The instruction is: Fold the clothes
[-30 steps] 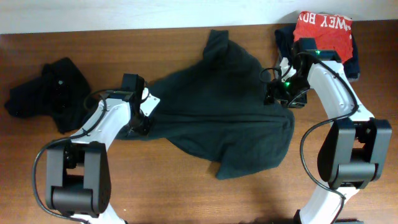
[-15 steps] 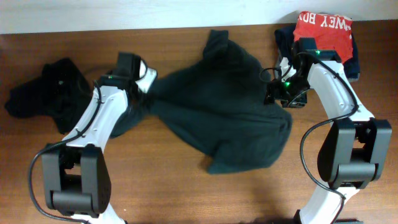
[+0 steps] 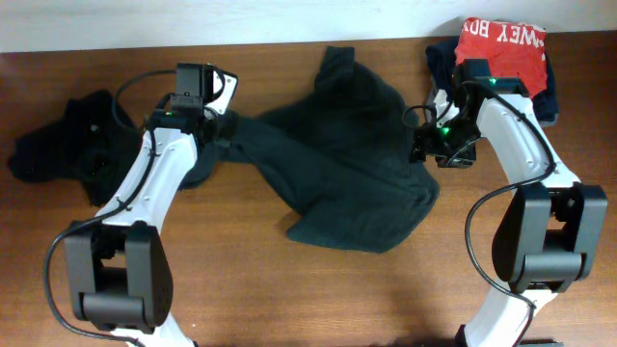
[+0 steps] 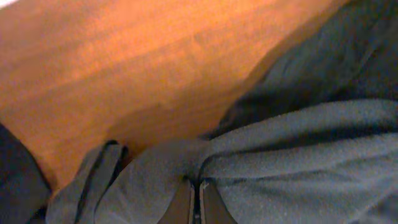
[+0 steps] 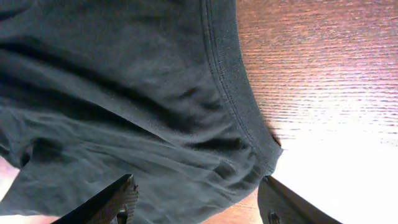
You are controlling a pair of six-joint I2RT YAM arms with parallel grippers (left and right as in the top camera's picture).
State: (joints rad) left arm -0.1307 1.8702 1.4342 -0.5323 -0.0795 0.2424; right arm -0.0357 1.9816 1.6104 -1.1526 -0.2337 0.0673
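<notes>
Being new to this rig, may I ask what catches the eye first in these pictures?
A dark green T-shirt sprawls rumpled across the middle of the wooden table, the left claw shut on its left edge and the right claw open over its right edge. A black garment is bunched at far left, and a red cloth with white lettering lies at the back right corner.

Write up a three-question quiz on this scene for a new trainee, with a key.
1. True or false: the left claw is shut on the large dark green cloth T-shirt.
2. What lies at the far right corner of the brown wooden table? A) a yellow towel B) a folded garment with a red, white-lettered panel C) a cardboard box
3. Fill in: the right claw stands ___ over the T-shirt's hem.
Key: 1 true; 2 B; 3 open.
</notes>
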